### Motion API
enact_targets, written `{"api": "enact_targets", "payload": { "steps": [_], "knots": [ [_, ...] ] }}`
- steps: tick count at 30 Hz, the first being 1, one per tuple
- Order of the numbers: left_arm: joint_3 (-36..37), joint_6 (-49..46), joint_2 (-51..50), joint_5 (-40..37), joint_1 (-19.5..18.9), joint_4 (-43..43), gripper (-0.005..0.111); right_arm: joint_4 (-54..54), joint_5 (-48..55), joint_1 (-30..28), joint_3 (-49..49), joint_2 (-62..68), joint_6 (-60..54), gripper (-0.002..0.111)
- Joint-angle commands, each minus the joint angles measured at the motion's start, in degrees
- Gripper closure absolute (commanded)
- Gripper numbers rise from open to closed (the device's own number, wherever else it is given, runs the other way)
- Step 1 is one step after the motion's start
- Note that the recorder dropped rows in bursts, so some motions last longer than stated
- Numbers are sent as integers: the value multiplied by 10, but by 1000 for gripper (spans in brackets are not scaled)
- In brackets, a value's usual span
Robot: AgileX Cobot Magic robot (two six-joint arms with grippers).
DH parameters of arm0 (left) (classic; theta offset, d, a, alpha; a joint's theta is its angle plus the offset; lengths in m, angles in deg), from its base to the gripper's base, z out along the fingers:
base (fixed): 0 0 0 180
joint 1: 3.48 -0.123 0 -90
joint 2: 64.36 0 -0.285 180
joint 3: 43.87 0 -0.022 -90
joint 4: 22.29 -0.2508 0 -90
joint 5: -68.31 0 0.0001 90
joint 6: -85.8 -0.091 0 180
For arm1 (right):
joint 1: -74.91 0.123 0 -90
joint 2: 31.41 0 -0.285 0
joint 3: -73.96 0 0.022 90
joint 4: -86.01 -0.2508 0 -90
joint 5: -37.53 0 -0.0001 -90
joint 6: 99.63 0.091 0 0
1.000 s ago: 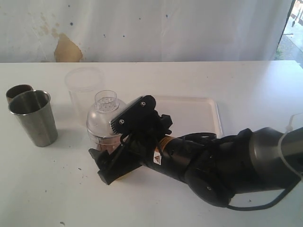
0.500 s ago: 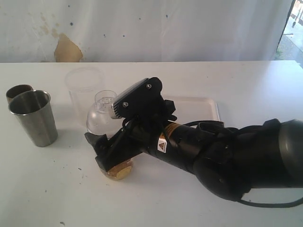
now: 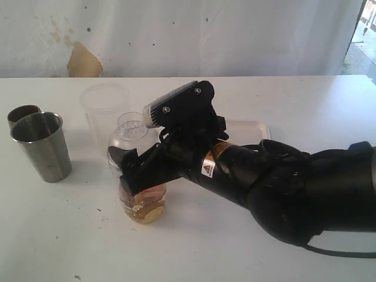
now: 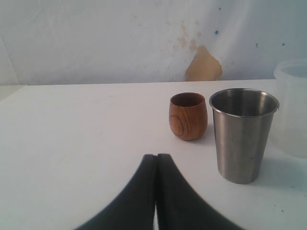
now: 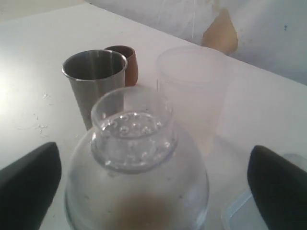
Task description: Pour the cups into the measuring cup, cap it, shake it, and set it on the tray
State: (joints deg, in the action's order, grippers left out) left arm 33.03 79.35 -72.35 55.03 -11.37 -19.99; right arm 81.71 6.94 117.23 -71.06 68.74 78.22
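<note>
arm comes in from the right edge of the exterior view; right gripper sits lower centre-left. Fingers are set wide, 1 on each side of the measuring cup. The right wrist view shows a clear gap between 1 finger and the cup's clear dome cap, so it's not clamped. Contact on the other side: cannot tell.

measuring cup stands on the table, left of centre, capped, with amber liquid in the bottom. Graduation marks can't be made out. The cap's perforated neck shows above the arm.

frosted cup is just behind the measuring cup, upper left.

steel tumbler is at far left, with the wooden cup just beside it on the far side. Both are upright and well apart from the measuring cup.

tray is centre-right, mostly hidden behind the arm, with only its far part showing.

left gripper: fingers pressed together, gripping nothing, facing the wooden cup and steel tumbler.
</note>
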Motion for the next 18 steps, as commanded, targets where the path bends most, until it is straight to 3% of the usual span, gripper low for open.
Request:
{"api": "enact_targets", "payload": {
  "steps": [1, 4, 9, 11, 18],
  "knots": [
    [3, 2, 2, -1, 0, 0, 107, -11, 2, -1, 1, -28, -5, 30],
    [3, 2, 2, -1, 0, 0, 107, -11, 8, -1, 1, -48, -5, 55],
    [3, 2, 2, -1, 0, 0, 107, -11, 11, -1, -5, -84, -4, 108],
    [3, 2, 2, -1, 0, 0, 107, -11, 36, -1, -27, -88, -4, 108],
    [3, 2, 2, -1, 0, 0, 107, -12, 274, -1, -188, -50, -4, 108]
  ]
}}
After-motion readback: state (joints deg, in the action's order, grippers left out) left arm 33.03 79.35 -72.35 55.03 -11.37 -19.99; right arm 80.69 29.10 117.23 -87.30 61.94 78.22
